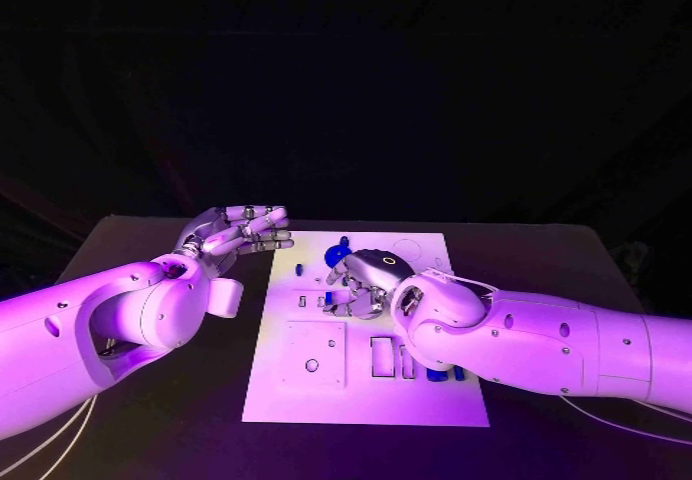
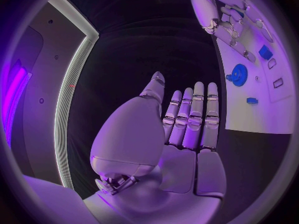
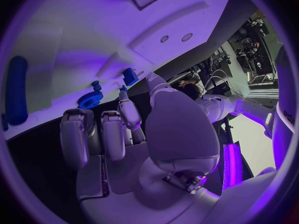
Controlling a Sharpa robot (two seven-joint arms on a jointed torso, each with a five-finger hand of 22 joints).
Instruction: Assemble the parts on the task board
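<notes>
The white task board (image 1: 361,385) lies in the middle of the black table. A blue gear (image 1: 338,256) stands near its far edge, also seen as the gear (image 2: 239,74) and the gear (image 3: 92,97). My right hand (image 1: 369,285) hovers low over the board's far half, fingers bent down. Its thumb and one finger reach to either side of a small blue block (image 3: 129,76); contact is unclear. My left hand (image 1: 238,235) is raised beside the board's far left corner, palm flat, fingers (image 2: 196,114) straight and together, holding nothing.
A long blue piece (image 3: 17,97) lies on the board, and more blue pieces (image 1: 434,373) show beside my right forearm. Another small blue piece (image 2: 251,100) sits near the gear. Empty slots (image 1: 382,356) and a raised plate (image 1: 313,352) fill the board's near half.
</notes>
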